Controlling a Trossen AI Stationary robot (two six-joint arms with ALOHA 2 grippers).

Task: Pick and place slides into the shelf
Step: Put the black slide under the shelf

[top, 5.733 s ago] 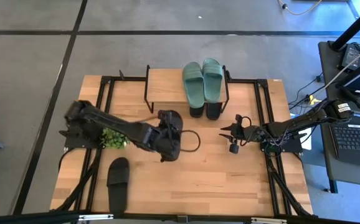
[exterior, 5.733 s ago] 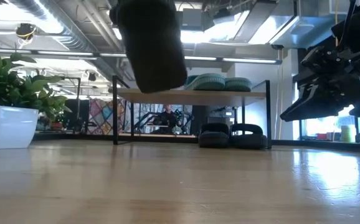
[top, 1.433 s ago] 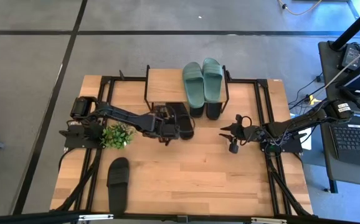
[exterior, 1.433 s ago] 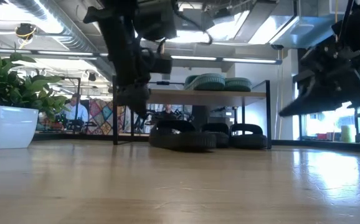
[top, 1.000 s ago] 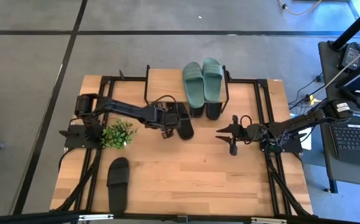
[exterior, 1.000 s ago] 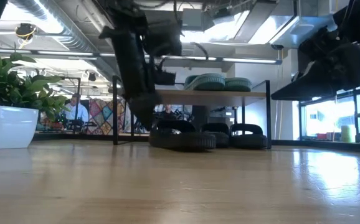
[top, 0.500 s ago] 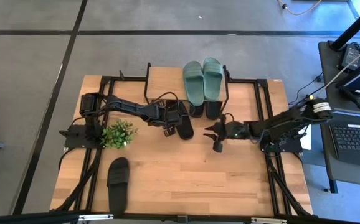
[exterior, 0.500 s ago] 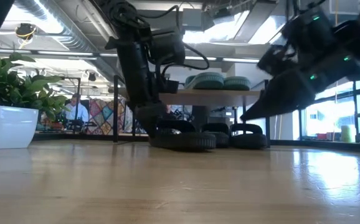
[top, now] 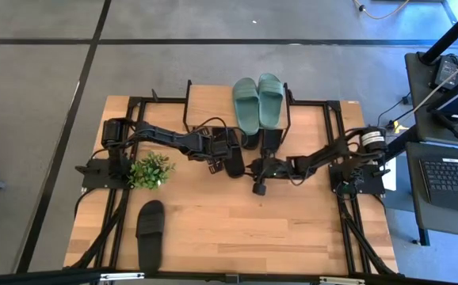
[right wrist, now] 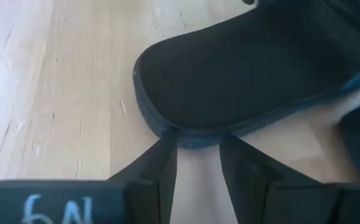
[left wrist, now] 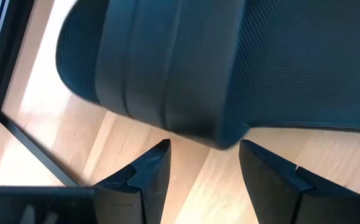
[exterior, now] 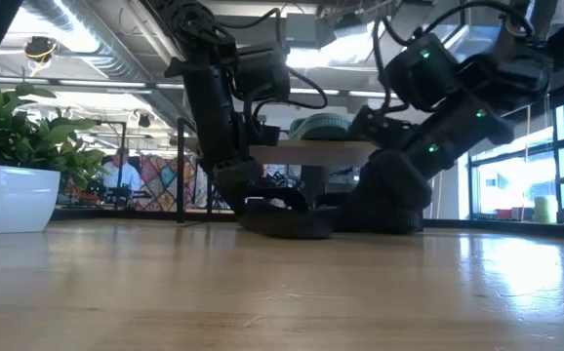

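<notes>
The counter [top: 237,229] carries the shelf [top: 213,107], sage-green slides [top: 257,101] on top. A black slide [top: 232,153] lies between the spread left end effector [top: 213,156] and the right end effector [top: 254,170], fingers apart, empty.

Your left arm reaches from the left side toward the shelf [top: 213,107], its left hand [top: 223,153] low at the shelf's front edge, fingers [left wrist: 147,176] spread apart. Your right arm stretches in from the right, its right hand [top: 257,170] just in front of the shelf, fingers [right wrist: 161,168] partly parted.
</notes>
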